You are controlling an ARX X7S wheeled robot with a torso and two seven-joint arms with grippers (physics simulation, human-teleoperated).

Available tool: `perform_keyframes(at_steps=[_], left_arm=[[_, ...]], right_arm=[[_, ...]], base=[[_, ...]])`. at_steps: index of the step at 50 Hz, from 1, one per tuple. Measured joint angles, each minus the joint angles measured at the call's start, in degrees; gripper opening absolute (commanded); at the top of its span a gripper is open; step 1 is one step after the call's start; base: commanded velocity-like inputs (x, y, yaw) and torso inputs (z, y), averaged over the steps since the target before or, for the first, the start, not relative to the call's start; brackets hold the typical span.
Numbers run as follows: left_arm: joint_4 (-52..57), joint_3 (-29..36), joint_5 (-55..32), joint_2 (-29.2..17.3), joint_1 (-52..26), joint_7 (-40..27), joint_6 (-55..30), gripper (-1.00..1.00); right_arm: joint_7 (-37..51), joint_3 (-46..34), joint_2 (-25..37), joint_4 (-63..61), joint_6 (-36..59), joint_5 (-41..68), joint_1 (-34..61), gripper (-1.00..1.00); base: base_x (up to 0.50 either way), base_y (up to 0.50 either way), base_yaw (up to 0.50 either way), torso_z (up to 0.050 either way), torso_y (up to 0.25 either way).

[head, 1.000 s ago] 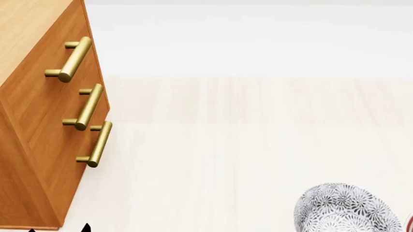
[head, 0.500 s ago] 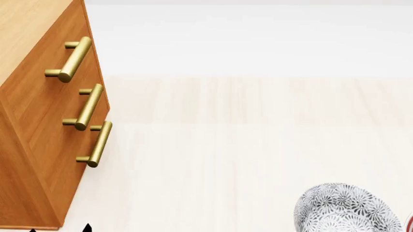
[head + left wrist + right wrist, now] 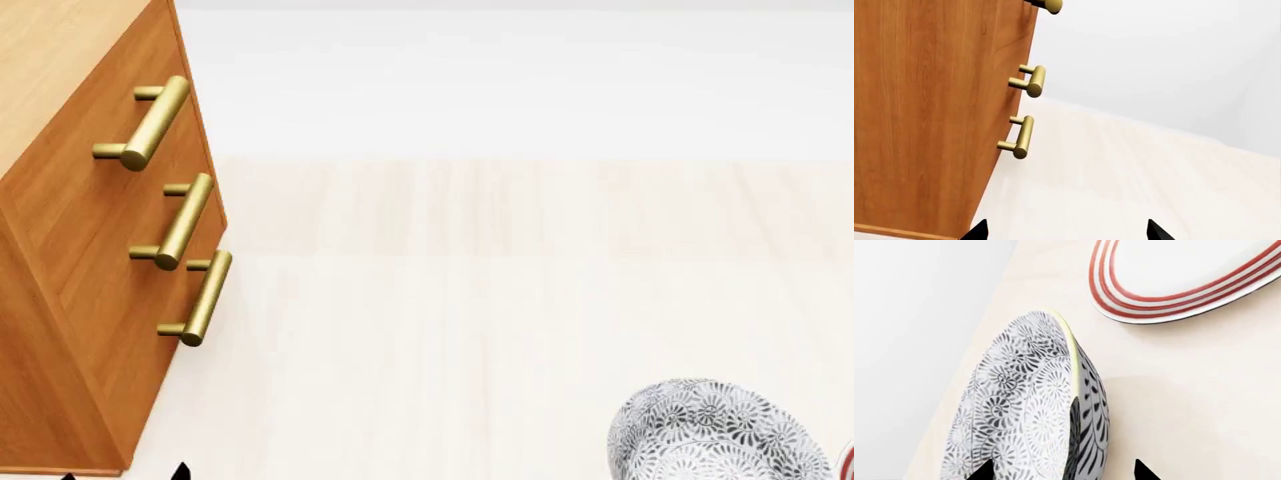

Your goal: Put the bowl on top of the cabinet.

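Between the right tool's (image 3: 1062,471) spread tips sits the bowl's (image 3: 1029,410) rim, ungripped and unmoved on the worktop (image 3: 467,330), far from the cabinet (image 3: 80,250); nothing has changed, left tool (image 3: 1064,232) apart.

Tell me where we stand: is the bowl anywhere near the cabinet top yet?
Not yet. The bowl sits on the pale surface, well right of the cabinet. In the right wrist view, the right gripper has its fingertips straddling the bowl's rim, apparently not yet closed. The lift, carry and placement remain. The left gripper is open beside the cabinet.
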Motion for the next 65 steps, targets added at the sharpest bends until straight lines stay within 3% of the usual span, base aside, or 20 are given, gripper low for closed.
perform_keyframes(at_steps=[14, 15, 42, 65], left_arm=[[0.03, 0.29, -0.07, -0.23, -0.06, -0.2, 0.14, 1.0], [0.03, 0.31, -0.07, -0.25, -0.06, -0.22, 0.15, 1.0], [-0.23, 0.77, -0.26, -0.57, -0.19, -0.5, 0.58, 1.0], [-0.31, 1.15, -0.48, -0.9, -0.3, -0.74, 0.76, 1.0]], right_arm=[[0.03, -0.43, 0.19, 0.49, 0.28, -0.02, 0.45, 1.0], [0.04, -0.44, 0.19, 0.49, 0.28, -0.01, 0.45, -1.0], [0.12, -0.59, 0.17, -0.74, -0.86, -0.27, -0.65, -1.0], [-5.76, -2.54, 0.6, -8.39, -4.87, -6.4, -4.58, -1.0]], base=[[0.0, 0.0, 0.0, 0.0, 0.0], [0.0, 0.0, 0.0, 0.0, 0.0], [0.0, 0.0, 0.0, 0.0, 0.0], [0.0, 0.0, 0.0, 0.0, 0.0]])
